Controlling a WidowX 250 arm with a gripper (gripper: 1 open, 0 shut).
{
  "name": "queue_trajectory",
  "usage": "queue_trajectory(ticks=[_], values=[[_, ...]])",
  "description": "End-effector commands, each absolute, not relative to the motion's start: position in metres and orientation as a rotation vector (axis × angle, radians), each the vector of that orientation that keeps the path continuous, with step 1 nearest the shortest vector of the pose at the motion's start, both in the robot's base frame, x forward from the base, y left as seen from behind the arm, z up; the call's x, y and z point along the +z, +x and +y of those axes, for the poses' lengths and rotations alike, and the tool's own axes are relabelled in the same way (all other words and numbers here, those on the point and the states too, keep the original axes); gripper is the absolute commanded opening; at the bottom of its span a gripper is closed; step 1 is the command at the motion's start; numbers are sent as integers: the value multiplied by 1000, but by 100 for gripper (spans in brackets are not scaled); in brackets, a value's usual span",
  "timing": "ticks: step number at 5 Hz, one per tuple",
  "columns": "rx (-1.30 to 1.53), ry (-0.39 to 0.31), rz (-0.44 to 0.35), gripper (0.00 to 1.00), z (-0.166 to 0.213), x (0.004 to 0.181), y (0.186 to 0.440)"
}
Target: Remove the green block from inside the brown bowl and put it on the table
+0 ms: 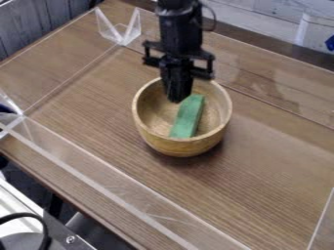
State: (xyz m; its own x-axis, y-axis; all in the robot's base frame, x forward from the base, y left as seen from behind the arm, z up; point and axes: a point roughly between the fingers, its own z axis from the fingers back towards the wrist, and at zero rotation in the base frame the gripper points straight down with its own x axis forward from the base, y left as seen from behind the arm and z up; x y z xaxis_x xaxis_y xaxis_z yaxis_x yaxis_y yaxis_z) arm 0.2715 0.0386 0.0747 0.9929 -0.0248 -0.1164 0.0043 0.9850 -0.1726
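Clenched on nothing, the gripper (177,95) dips into the brown bowl (183,141), the green block (189,117) at its four o'clock.

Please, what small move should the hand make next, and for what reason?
Probably open the fingers and shift slightly toward the green block. The hand hangs shut inside the brown bowl, its tips beside the block's upper end, not around it. The block lies against the bowl's inner wall, not yet lifted, so a grip must come first.
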Motion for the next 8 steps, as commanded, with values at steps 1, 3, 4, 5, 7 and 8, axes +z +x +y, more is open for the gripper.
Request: queue_trajectory(ticks=[1,3,4,5,7,8], values=[[-34,-121,61,0,38,82,280],[-15,-69,115,0,30,64,281],[15,-43,153,100,27,54,280],[37,-58,179,100,29,50,277],[31,-96,127,100,24,77,286],[17,-106,66,100,19,100,297]])
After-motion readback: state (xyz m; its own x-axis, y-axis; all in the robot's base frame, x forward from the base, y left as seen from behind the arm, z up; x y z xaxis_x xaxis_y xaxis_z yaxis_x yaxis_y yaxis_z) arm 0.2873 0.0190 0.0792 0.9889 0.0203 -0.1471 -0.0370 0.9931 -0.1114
